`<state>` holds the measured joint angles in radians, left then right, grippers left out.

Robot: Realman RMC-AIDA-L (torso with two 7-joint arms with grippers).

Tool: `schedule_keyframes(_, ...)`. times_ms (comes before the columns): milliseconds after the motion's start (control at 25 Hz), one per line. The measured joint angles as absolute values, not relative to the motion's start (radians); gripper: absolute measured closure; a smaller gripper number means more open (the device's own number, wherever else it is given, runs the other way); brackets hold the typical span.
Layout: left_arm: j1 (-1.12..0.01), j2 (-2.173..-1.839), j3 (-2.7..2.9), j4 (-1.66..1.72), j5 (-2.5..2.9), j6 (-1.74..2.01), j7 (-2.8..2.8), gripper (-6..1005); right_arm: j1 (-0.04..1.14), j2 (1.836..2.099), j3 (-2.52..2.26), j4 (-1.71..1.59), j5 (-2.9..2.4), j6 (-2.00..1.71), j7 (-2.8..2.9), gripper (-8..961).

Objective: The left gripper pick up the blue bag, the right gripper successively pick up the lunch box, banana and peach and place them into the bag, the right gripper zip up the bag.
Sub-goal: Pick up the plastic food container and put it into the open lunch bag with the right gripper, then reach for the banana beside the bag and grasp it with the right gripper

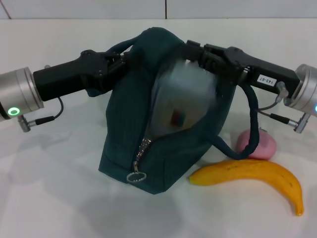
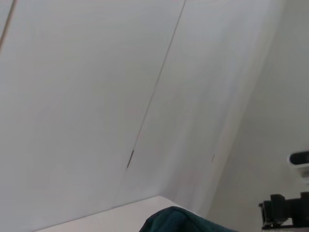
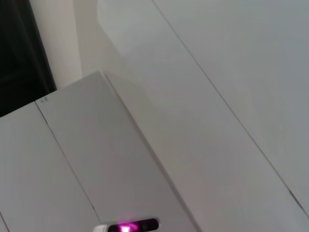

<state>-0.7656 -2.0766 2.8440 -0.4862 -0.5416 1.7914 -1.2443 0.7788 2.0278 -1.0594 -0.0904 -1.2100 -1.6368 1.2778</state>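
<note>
On the white worktop point(image 1: 54, 198), the left gripper point(image 1: 120, 60) grips the blue bag point(image 1: 124, 134); the right gripper point(image 1: 195, 53) (jaws clamped) lowers the lunch box point(image 1: 181, 106) inside, banana point(image 1: 252, 176) and peach point(image 1: 265, 144) alongside.

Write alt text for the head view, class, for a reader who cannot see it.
A blue bag stands open on a white table, with the lunch box in its mouth under the right gripper. The left gripper is at the bag's upper edge on the other side. A banana and a peach lie on the table beside the bag.
</note>
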Motion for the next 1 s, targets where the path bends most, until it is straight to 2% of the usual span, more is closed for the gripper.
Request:
schedule_keyframes(160,-0.768,-2.075,2.844,-0.486,-0.542,1.784,-1.242,954,0.756,2.028,-1.06,-0.145,-1.211,-1.634,1.274,759)
schedule_keyframes(320,-0.765,-2.076,2.844,-0.486,-0.542,1.78,-1.237,954,0.655,2.022,-1.081,-0.321,-1.213,-1.68,1.261,744)
schedule_keyframes(520,-0.749,-2.075,2.844,-0.486,-0.551,1.78,-1.235,953,0.473,1.98,-1.138,-0.643,-1.321,-1.742,1.296,514)
schedule_keyframes(640,-0.734,-2.074,2.844,-0.486,-0.552,1.781,-1.228,953,0.388,1.98,-1.131,-0.77,-1.454,-1.736,1.306,279)
schedule_keyframes(800,-0.726,-2.071,2.844,-0.486,-0.552,1.781,-1.223,953,0.323,1.996,-1.129,-0.868,-1.629,-1.704,1.3,212)
schedule_keyframes(880,-0.728,-2.071,2.844,-0.486,-0.552,1.781,-1.221,953,0.324,1.998,-1.131,-0.874,-1.674,-1.687,1.301,178)
schedule_keyframes(1000,-0.733,-2.072,2.844,-0.486,-0.552,1.78,-1.215,953,0.347,1.998,-1.136,-0.881,-1.741,-1.657,1.317,179)
